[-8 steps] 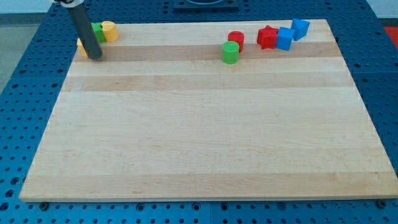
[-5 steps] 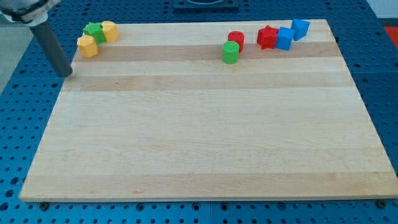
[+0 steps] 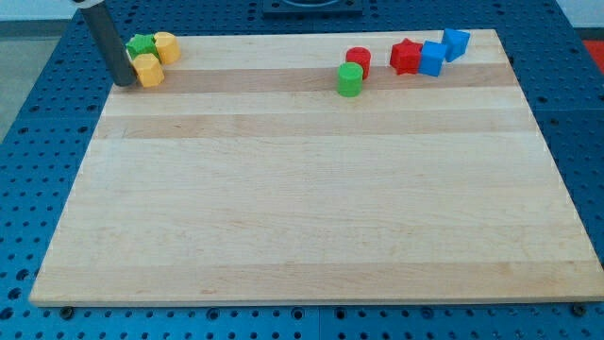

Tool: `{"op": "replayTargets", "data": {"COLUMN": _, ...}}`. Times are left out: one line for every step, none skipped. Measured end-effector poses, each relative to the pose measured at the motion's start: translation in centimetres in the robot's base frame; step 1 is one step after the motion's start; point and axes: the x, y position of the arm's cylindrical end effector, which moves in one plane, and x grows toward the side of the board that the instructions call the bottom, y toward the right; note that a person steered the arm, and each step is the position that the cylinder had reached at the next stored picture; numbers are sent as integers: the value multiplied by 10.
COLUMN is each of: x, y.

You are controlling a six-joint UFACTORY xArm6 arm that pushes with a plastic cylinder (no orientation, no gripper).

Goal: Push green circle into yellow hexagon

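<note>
The green circle (image 3: 350, 79), a short green cylinder, stands at the view's top, right of the middle, just below a red cylinder (image 3: 359, 61). The yellow hexagon (image 3: 147, 70) lies at the top left corner of the wooden board (image 3: 311, 208). My tip (image 3: 123, 83) is on the board's left edge, touching or almost touching the hexagon's left side. The green circle is far off to the tip's right.
A green block (image 3: 142, 44) and a second yellow block (image 3: 166, 46) sit just above the hexagon, close against it. A red star (image 3: 406, 56) and two blue blocks (image 3: 432, 58) (image 3: 456, 43) cluster at the top right.
My tip swung out left and down off the board, then came back up to the hexagon's left side. The yellow hexagon has shifted a little to the right.
</note>
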Motion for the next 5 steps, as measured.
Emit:
{"op": "replayTargets", "data": {"x": 16, "y": -1}}
{"op": "replayTargets", "data": {"x": 65, "y": 56}}
{"op": "replayTargets", "data": {"x": 110, "y": 159}}
{"op": "replayTargets", "data": {"x": 115, "y": 271}}
{"op": "replayTargets", "data": {"x": 89, "y": 373}}
